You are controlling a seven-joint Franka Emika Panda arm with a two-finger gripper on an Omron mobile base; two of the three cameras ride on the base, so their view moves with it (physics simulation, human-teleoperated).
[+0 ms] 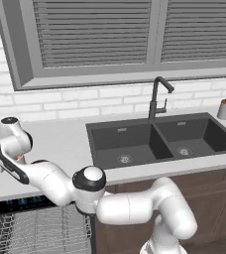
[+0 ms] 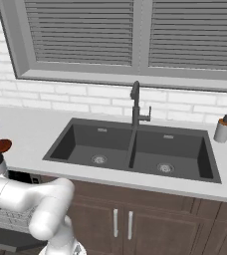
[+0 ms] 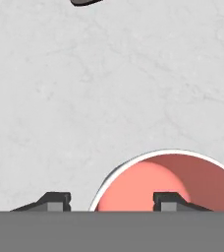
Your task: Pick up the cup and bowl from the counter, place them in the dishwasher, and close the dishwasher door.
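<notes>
The cup (image 3: 168,184) sits at the bottom right of the hand view, white-rimmed with a salmon-red inside, on the counter (image 3: 109,98). My gripper (image 3: 112,201) straddles its near wall: one fingertip (image 3: 170,201) is over the cup's inside and the other is outside the rim. Both stand clear of the wall, so the gripper is open. The reddish-brown bowl (image 2: 0,145) lies on the counter just beside the cup, and a dark edge (image 3: 84,1) shows at the top of the hand view. The dishwasher (image 1: 21,202) below is open, with its wire rack (image 1: 40,230) pulled out.
A dark double sink (image 1: 154,141) with a black faucet (image 1: 157,96) lies to the right. A soap dispenser (image 1: 225,107) stands at the far right by the brick wall. Brown cabinets (image 2: 130,219) run under the counter.
</notes>
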